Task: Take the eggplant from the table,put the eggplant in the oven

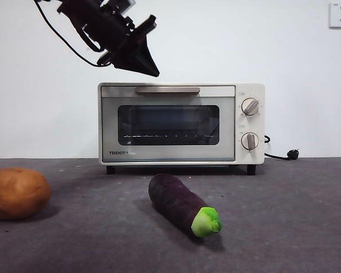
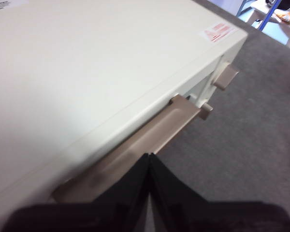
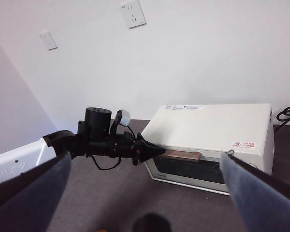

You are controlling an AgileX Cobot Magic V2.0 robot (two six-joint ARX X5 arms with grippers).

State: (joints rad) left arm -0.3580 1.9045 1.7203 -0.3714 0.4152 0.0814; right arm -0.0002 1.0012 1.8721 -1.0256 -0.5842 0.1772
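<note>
The dark purple eggplant (image 1: 179, 202) lies on the grey table (image 1: 284, 227) in front of the oven, its green cap toward the near right. The cream oven (image 1: 181, 123) stands with its door closed. My left gripper (image 1: 152, 71) hangs shut just above the oven's top left, and its pointed tip (image 2: 150, 156) sits over the beige handle (image 2: 154, 135). High above the table my right gripper (image 3: 145, 159) is open and holds nothing. It looks down on the oven (image 3: 217, 128) and the left gripper (image 3: 152, 151). A dark blurred shape (image 3: 152, 223) shows low in that view.
A round orange-brown potato (image 1: 17, 192) rests at the table's left edge. The oven's black cord and plug (image 1: 284, 154) trail at its right, along the white wall. Two knobs (image 1: 250, 107) sit on the oven's right panel.
</note>
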